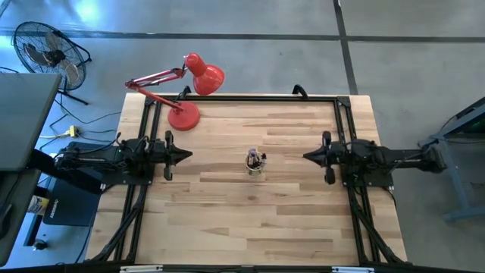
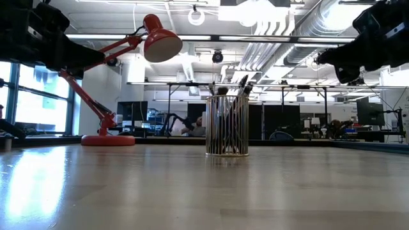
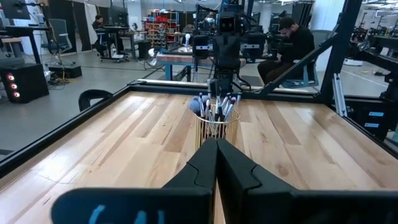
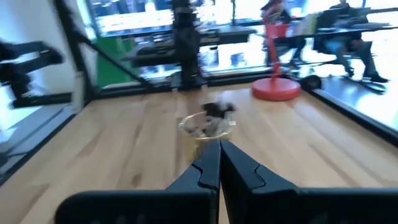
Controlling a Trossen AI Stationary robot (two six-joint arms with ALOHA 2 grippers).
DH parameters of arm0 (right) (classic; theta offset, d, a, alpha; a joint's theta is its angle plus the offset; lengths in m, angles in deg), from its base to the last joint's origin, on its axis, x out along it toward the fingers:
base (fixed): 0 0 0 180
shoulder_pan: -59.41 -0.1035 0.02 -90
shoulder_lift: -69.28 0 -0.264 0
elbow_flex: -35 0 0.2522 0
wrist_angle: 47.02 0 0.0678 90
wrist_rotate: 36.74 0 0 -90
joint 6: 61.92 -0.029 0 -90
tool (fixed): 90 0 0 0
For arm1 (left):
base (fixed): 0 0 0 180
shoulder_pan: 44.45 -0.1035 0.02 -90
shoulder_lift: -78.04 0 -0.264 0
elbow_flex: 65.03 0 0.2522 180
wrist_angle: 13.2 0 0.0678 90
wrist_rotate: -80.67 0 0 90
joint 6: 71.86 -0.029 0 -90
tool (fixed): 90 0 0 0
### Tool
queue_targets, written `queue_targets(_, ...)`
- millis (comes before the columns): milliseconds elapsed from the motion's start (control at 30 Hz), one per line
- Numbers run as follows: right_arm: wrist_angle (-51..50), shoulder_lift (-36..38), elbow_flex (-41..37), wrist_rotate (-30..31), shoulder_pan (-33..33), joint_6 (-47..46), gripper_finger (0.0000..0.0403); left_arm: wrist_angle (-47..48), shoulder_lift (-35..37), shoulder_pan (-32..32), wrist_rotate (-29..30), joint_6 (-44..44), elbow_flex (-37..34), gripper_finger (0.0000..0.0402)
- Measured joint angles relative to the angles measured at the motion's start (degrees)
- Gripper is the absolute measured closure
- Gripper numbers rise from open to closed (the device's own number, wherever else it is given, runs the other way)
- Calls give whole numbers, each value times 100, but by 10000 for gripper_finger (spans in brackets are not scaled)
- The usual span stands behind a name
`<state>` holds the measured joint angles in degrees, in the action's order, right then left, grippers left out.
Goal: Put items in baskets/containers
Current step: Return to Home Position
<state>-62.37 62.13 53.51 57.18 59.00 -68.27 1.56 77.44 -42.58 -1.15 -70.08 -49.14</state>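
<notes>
Left pincer and right pincer hover closed and empty either side of the wire cup holding brushes on the bench.

This is looking like a robotics lab: ducts are running under an open ceiling, a person is sitting working, and a fan is standing on the concrete floor.

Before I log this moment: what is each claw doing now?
Left claw: closed, holding nothing.
Right claw: closed, holding nothing.
</notes>
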Motion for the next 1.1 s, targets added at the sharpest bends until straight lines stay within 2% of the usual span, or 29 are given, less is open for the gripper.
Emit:
queue_targets(67,-156,218,0,207,2,-7,403,0,0,0,0,0,0,400)
queue_targets(200,-372,665,0,212,2,230,403,0,0,0,-2,0,0,400)
queue_targets(333,-400,689,-65,428,0,399,403,1,-2,0,-7,0,0,400)
queue_targets(433,339,704,-418,106,7,591,403,-7,-3,0,-1,2,2,400)
queue_targets(567,272,634,-415,-306,4,513,403,-11,-2,0,0,2,2,400)
queue_targets(667,270,635,-417,-343,4,67,403,-11,-7,0,-1,0,2,400)
queue_targets(1100,304,637,-420,-329,4,38,402,-2,-7,0,-7,1,2,400)
